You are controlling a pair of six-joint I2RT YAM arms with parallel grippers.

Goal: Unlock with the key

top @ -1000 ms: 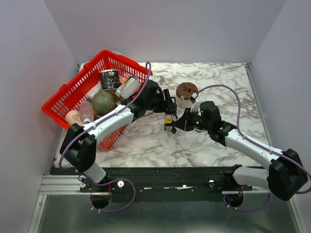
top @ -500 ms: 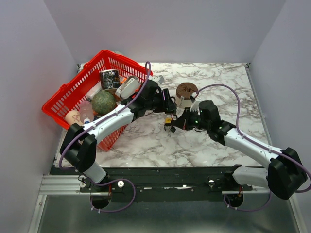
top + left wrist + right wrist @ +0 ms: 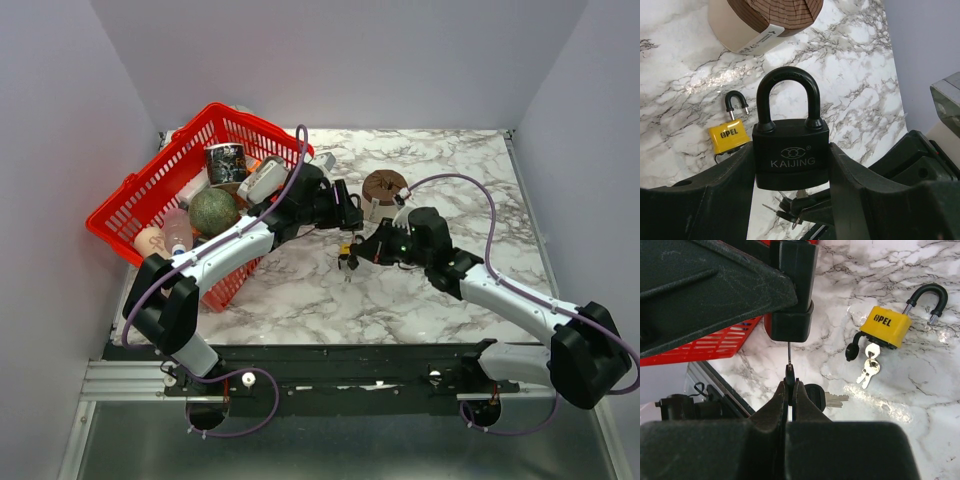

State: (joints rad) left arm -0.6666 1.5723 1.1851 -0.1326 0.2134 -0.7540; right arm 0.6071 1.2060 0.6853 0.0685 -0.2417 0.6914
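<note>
Padlock (image 3: 791, 150), black and stamped KAIJING, stands upright clamped between the left gripper's (image 3: 791, 172) fingers, shackle closed. At six o'clock beneath it, the right gripper's (image 3: 790, 389) jaws are pinched together on the black head of the key (image 3: 789, 372), whose thin blade points to twelve o'clock and meets the lock's underside; how deep it goes I cannot tell. At two o'clock from those fingertips a yellow OPEL padlock (image 3: 888, 326) lies on the marble table (image 3: 920, 405), shackle open.
</note>
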